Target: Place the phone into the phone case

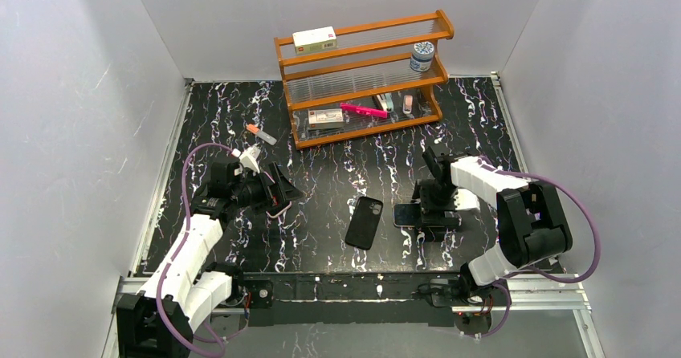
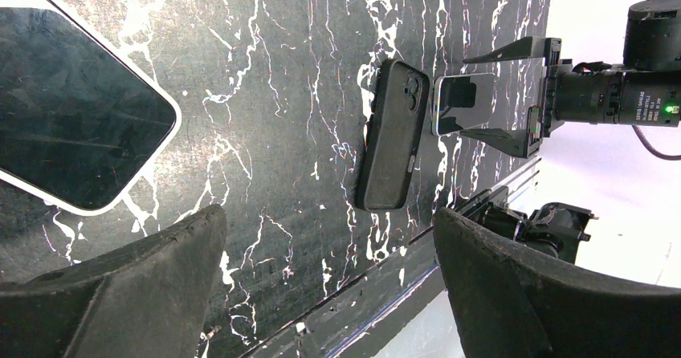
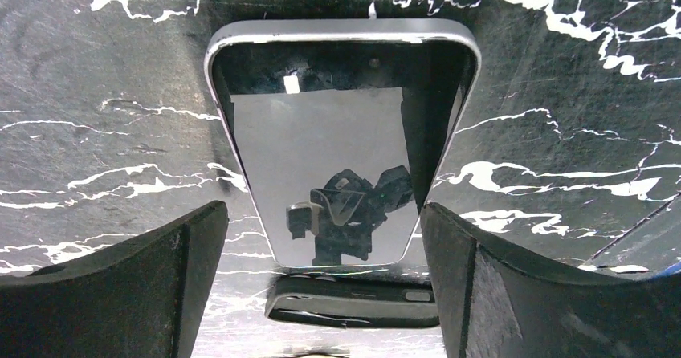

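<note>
Phone (image 3: 341,157) lies flat and screen-up on the table (image 1: 337,161), just beside the phone case (image 1: 364,221) on the right arm's side of it, and not yet in it. The right gripper (image 3: 323,207) hovers low with its jaws spread wide, one finger either side of the phone, gripping nothing. The left gripper (image 2: 329,213), also wide open and empty, sits well apart from the case on its other side. As I judge it, nothing is done yet: grasping, lifting and seating the phone all remain.

Phone (image 1: 402,215) mostly hidden under right gripper (image 1: 421,216), top cam.
</note>
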Motion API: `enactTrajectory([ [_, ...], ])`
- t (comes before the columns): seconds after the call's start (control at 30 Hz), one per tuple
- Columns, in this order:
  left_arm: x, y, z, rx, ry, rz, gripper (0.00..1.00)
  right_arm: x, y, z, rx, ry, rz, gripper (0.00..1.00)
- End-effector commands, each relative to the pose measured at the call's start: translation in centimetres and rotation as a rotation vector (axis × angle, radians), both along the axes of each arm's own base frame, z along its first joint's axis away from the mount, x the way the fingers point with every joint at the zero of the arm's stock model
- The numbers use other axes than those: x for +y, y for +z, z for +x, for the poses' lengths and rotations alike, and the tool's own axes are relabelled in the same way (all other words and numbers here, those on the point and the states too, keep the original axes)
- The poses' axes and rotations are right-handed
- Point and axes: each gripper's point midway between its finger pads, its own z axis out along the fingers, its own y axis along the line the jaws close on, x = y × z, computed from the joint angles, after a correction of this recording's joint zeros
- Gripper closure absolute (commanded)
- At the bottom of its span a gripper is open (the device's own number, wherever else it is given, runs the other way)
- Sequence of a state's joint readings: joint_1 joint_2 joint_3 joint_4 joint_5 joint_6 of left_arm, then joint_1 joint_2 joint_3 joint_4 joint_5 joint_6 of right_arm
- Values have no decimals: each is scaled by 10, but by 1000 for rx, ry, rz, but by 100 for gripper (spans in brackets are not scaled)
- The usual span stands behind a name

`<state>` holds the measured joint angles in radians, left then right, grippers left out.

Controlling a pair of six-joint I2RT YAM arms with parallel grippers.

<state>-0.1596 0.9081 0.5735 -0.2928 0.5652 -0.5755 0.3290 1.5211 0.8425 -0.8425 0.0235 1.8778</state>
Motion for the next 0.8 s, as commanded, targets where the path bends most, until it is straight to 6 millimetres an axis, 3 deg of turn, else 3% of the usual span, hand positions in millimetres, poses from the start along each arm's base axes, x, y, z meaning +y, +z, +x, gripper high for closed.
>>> enactTrajectory([
  [0.0, -3, 16, 1, -44, -25, -8, 2, -25, -7, -18, 53, -17, -123, 2],
  [0.27, -4, 16, 0, -39, -34, -10, 2, -28, -7, -25, 84, -24, -134, 1],
  [0.5, -5, 13, 0, -31, -33, -8, 2, -29, -11, -15, 48, -23, -148, 2],
  [0.77, -4, 11, 1, -22, -26, -2, 2, -28, -19, -22, 73, 12, -137, 25],
])
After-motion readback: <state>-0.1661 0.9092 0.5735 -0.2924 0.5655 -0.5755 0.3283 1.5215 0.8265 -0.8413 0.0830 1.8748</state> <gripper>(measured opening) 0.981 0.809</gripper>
